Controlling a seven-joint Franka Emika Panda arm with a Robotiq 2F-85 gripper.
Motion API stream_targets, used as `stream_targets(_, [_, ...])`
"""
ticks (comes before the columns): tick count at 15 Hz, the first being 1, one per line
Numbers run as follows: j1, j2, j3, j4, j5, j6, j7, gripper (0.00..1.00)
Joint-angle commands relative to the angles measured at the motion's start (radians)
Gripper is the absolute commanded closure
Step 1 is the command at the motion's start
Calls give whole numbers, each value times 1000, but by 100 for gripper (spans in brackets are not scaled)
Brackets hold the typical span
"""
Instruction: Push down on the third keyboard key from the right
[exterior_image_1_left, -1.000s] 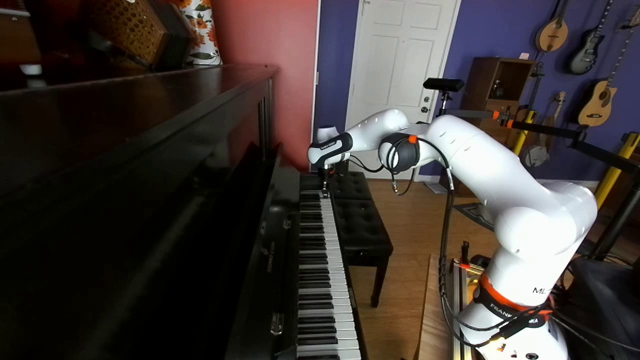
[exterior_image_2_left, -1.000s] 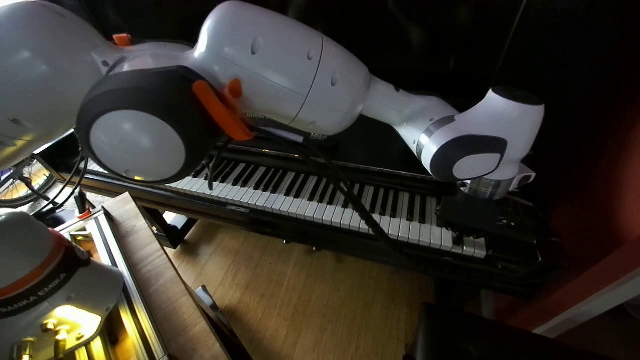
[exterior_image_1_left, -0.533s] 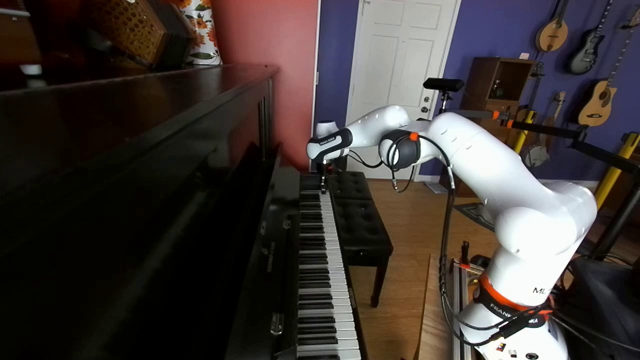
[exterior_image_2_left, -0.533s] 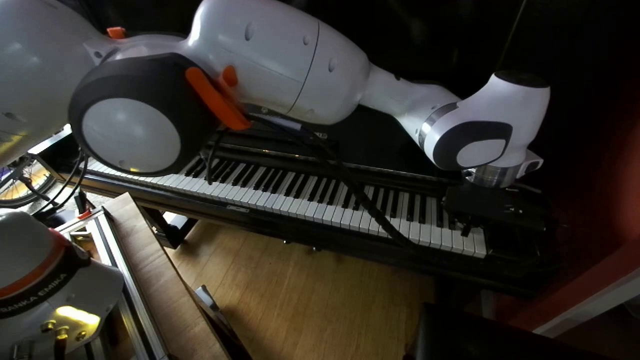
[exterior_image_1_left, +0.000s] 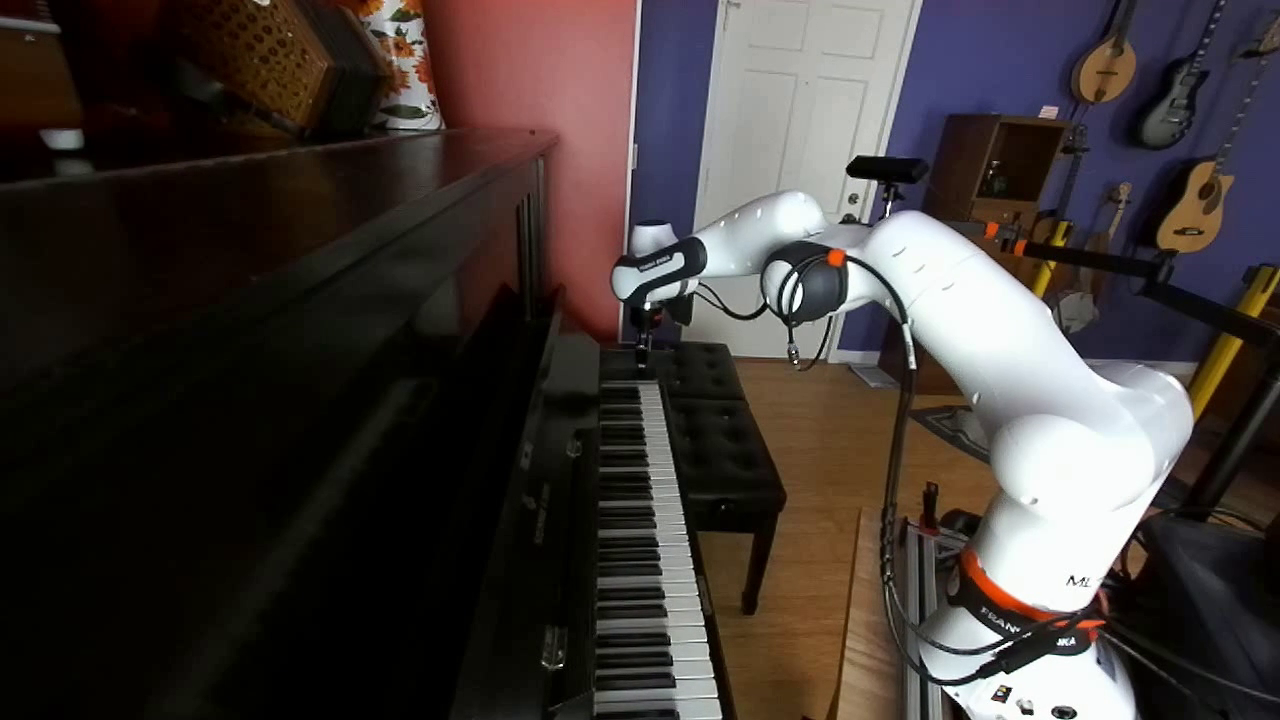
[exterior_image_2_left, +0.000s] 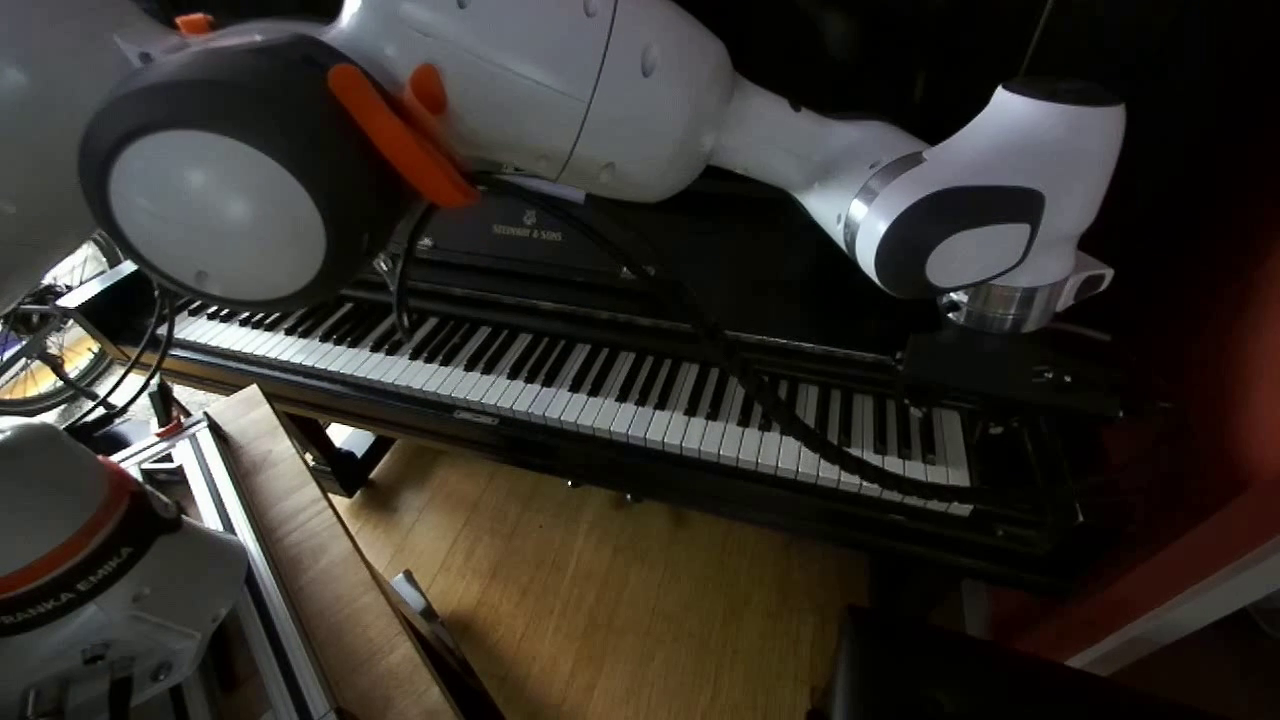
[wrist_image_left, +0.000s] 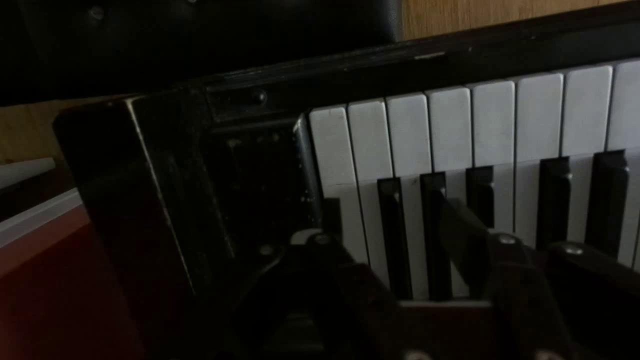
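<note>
Gripper (wrist_image_left: 392, 212): fingers (wrist_image_left: 462, 235) spread apart, nothing gripped. Keyboard (exterior_image_2_left: 600, 412): set in dark piano (exterior_image_1_left: 350, 340), right end beneath the gripper, apparently not touched. Third white key from right (wrist_image_left: 410, 132): best pressed straight down near its front edge, fingers first brought together, neighbours avoided.

- Keyboard (exterior_image_2_left: 570, 400): long, straight, narrow row set into a dark upright piano (exterior_image_1_left: 470, 215).
- White keys (wrist_image_left: 492, 122) with shorter, thinner black keys (wrist_image_left: 554, 210), blacks grouped in twos and threes.
- Right end shadowed, whites look greyish.
- Third white key from the right (wrist_image_left: 410, 130): between first two blacks at that end; front edge in line with neighbours, top looks level.
</note>
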Motion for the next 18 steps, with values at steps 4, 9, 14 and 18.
stream_targets(4, [22,-146,-3,-200,-5,58,1,0])
stream_targets(9, [42,-240,-10,-325,-13,92,7,0])
stream_targets(14, [56,-327,-25,-440,-23,101,20,0])
stream_targets(18, [61,-395,-41,-525,-30,119,27,0])
